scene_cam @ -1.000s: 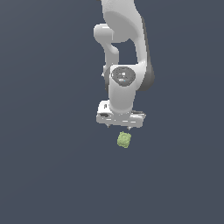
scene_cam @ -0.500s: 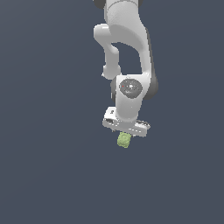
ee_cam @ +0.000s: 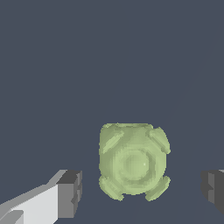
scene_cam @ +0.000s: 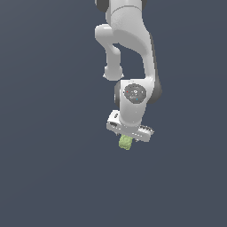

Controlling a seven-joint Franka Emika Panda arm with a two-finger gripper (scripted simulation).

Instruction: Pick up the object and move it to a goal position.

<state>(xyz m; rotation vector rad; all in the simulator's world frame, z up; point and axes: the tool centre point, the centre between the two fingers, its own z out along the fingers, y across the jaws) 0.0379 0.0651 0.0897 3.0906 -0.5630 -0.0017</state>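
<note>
- Wrist view: we see the claw (ee_cam: 142, 190) spread wide, gripping nothing; one dark pad (ee_cam: 70, 194) sits on one side of the object (ee_cam: 132, 161) and the other dark pad shows only as a sliver at the frame edge on the opposite side.
- The object lies between the two pads with a clear gap of bare surface on each side, so no contact that we can see.
- It looks yellowish-green, roughly round with squared-off shoulders, a raised ring in its middle and small lumps around its rim; it is much narrower than the spread of the fingers.
- Exterior view: the object (scene_cam: 126, 142) shows just under the white claw (scene_cam: 128, 135), partly covered by the claw's crossbar; its lower part sticks out below.
- From this angle we can't tell whether the fingertips reach the desk (scene_cam: 48, 177), which is a flat dark grey-blue plane.
- Above the claw, the white arm (scene_cam: 128, 53) rises in a bent stack of links toward the top of the frame, with a round joint cap facing the camera just over the wrist.
</note>
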